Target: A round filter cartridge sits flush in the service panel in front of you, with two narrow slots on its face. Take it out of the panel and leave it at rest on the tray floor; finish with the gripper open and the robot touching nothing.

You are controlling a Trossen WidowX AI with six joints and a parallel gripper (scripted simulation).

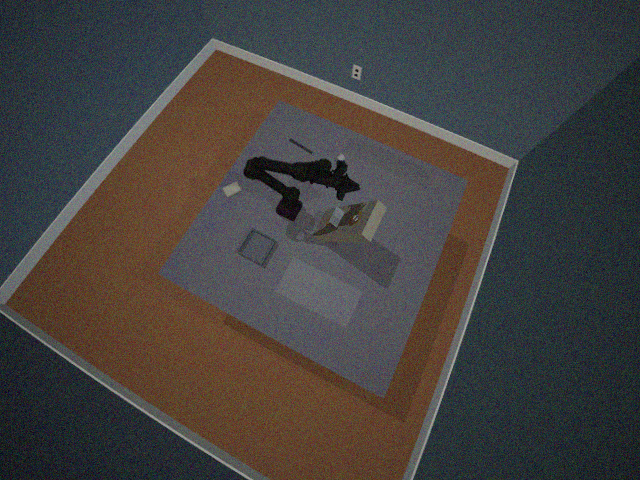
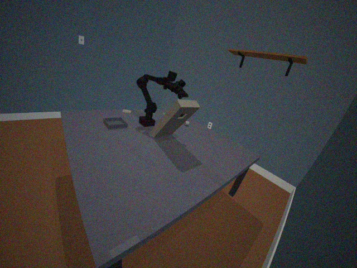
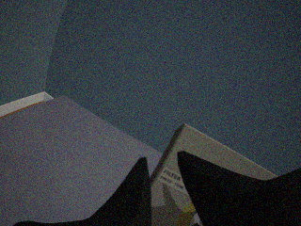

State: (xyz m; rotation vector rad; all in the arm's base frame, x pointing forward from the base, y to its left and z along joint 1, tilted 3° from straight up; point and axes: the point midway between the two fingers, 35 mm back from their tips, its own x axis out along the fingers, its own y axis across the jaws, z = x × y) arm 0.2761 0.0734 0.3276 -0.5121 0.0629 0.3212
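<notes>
You've got a small pale block (image 1: pixel 232 189) (image 2: pixel 126 110) lying on the surface (image 1: pixel 413 206) (image 2: pixel 129 173) (image 3: pixel 71 151) — and a thin dark rod (image 1: pixel 300 145) flat on it in the top view. A little whitish object (image 1: pixel 340 157) (image 2: pixel 187 123) sits apart from both, too small for you to name. On the walls you can see a two-socket outlet (image 1: pixel 356 71) (image 2: pixel 210 125), a pale switch plate (image 2: pixel 81 39) and a wooden shelf (image 2: pixel 268 56) — that one on two dark brackets
</notes>
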